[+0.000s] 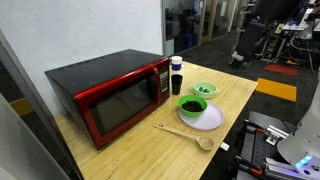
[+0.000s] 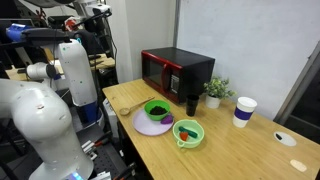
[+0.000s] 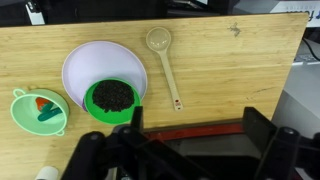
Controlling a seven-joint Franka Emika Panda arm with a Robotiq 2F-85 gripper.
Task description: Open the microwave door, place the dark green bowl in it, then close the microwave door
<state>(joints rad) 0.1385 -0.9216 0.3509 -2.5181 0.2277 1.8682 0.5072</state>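
My jaws stand wide apart, holding nothing. Just below them runs the red edge of the microwave [image 3: 190, 129]. The microwave door [image 1: 122, 105] is shut. Beyond, on the tabletop [image 3: 240, 70], the dark green bowl [image 3: 112, 98] sits on a lavender plate [image 3: 100, 58], with a wooden spoon [image 3: 165, 65] beside it.

I see a light wooden worktop [image 1: 130, 157] by a plain white wall [image 1: 80, 30], with a dark floor [image 1: 215, 52] and an orange patch [image 1: 278, 90] far back.

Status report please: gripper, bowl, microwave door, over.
Gripper open, empty. Door shut. Dark green bowl on plate, outside microwave. Black cup stands beside microwave.
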